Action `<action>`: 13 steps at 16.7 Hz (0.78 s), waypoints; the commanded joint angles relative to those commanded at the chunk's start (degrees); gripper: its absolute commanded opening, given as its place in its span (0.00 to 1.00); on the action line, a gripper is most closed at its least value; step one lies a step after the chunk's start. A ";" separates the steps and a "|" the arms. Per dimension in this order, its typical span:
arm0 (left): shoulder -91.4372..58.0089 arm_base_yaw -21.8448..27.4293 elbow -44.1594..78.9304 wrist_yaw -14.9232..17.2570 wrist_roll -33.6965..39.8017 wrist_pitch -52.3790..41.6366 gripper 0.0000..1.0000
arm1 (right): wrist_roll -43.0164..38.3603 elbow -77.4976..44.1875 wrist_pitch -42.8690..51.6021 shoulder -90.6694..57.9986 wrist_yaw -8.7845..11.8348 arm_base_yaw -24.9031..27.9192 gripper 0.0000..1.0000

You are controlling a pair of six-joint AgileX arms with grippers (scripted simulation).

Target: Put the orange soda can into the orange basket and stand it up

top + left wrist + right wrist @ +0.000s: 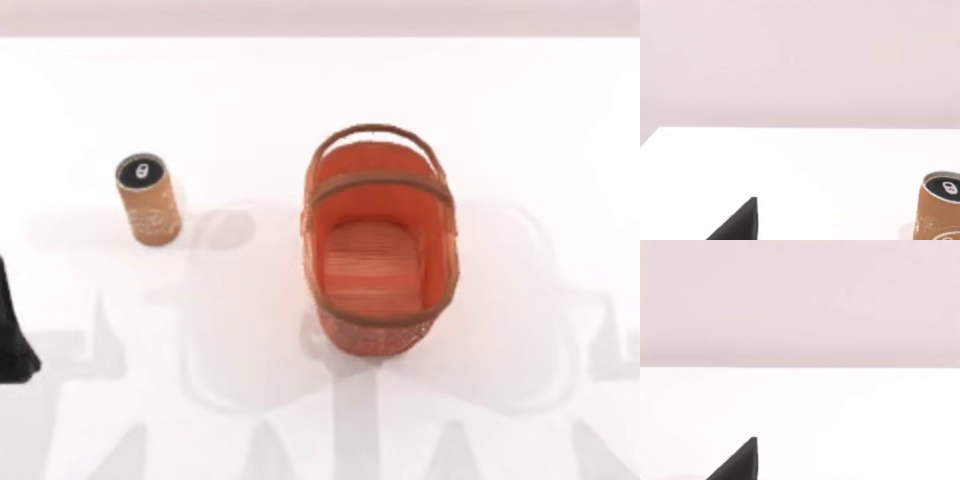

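Observation:
The orange soda can stands upright on the white table at the left, dark top with pull tab facing up. It also shows in the left wrist view as the orange soda can, standing off to one side of my left gripper, of which only a black tip shows. The orange basket sits at the table's middle, to the right of the can, with nothing on its ribbed floor. A black part of my left arm is at the left edge, nearer than the can. My right gripper shows only a black tip over bare table.
Two arched brown handles span the basket's far half. The white table stretches between can and basket, with a pale wall behind its far edge.

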State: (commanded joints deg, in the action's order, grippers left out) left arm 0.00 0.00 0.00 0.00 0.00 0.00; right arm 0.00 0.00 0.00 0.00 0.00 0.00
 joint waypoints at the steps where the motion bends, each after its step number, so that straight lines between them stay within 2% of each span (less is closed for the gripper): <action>1: 0.00 0.00 0.00 0.00 0.00 0.00 1.00 | 0.00 0.00 0.00 0.00 0.00 0.00 1.00; 4: -1.74 0.30 1.56 0.07 -0.66 -1.59 1.00 | 0.00 0.00 0.00 0.00 0.00 0.00 1.00; 7: -8.93 1.21 8.22 0.11 -3.11 -7.45 1.00 | 0.00 0.00 0.00 0.00 0.00 0.00 1.00; 13: -38.76 4.00 35.03 -0.03 -11.33 -25.82 1.00 | 0.00 0.00 0.00 0.00 0.00 0.00 1.00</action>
State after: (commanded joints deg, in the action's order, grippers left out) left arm -38.76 4.00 35.03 -0.03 -11.33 -25.82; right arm 0.00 0.00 0.00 0.00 0.00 0.00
